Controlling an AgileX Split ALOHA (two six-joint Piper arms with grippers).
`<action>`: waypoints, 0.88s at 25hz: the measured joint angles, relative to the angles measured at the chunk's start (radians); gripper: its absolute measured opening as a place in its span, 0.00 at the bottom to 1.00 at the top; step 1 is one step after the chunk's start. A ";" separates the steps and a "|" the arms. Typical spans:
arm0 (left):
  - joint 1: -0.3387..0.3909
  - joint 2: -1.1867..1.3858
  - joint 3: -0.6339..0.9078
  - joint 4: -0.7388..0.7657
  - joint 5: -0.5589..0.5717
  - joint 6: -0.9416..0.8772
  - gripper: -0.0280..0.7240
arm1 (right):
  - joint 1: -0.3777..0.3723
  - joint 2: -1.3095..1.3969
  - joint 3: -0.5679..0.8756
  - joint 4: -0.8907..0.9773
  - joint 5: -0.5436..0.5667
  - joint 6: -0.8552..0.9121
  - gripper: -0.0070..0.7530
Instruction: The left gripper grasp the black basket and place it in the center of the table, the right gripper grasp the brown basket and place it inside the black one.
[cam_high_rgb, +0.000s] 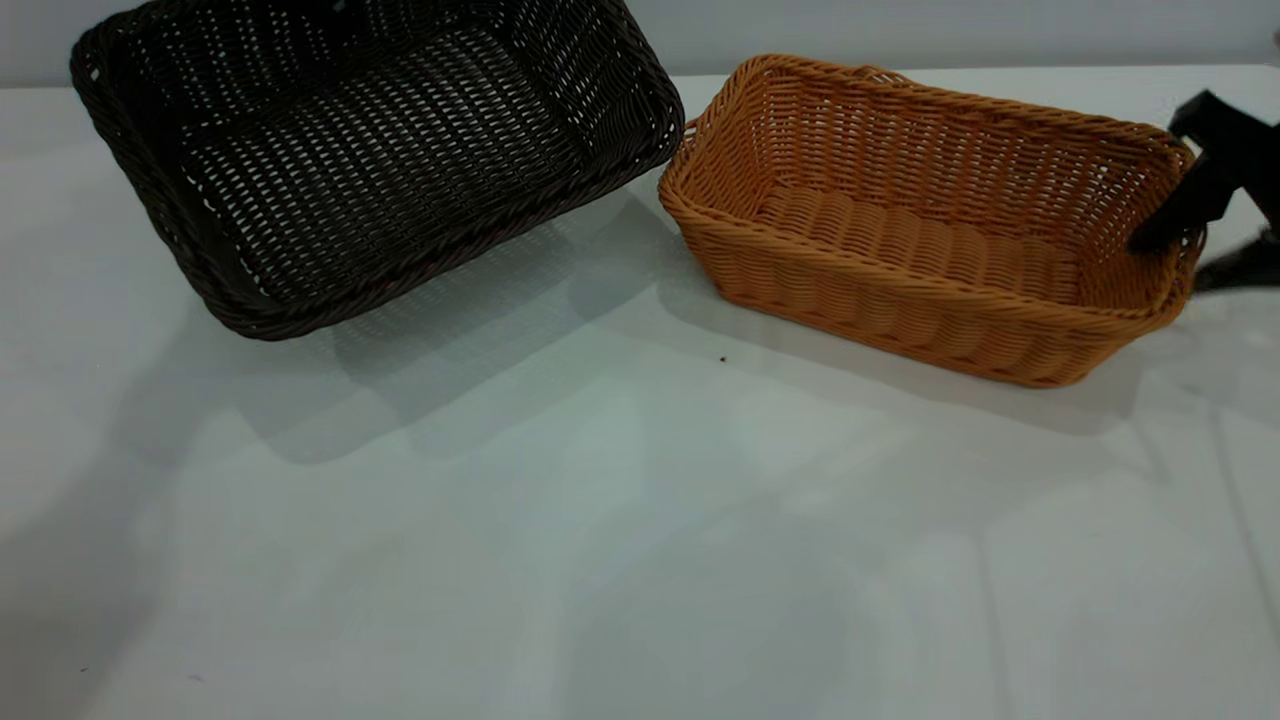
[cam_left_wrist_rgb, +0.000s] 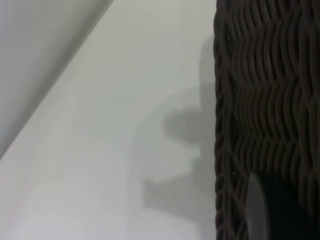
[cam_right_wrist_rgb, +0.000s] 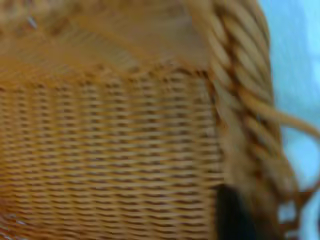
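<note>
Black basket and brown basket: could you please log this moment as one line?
black basket: tilted, lifted | brown basket: on table | right pincer: at brown basket's end wall

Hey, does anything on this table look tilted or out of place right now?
Yes. The black basket is tipped up off the table, its open side tilted toward the camera. The brown basket sits flat, the right gripper straddling its end wall.

Readable text: none to be found, honestly
Labels or brands: nothing is printed on the black basket (cam_high_rgb: 370, 150) or the brown basket (cam_high_rgb: 930, 220)
Numbers, signs: none spotted
</note>
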 joint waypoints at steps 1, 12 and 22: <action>0.000 0.000 0.000 0.000 -0.001 0.001 0.14 | -0.002 0.000 -0.017 0.002 0.002 0.000 0.21; -0.033 0.000 0.000 -0.116 0.174 0.325 0.14 | -0.133 -0.125 -0.252 -0.075 0.211 0.082 0.10; -0.172 0.102 0.000 -0.316 0.287 0.756 0.14 | -0.130 -0.127 -0.270 -0.184 0.405 0.130 0.10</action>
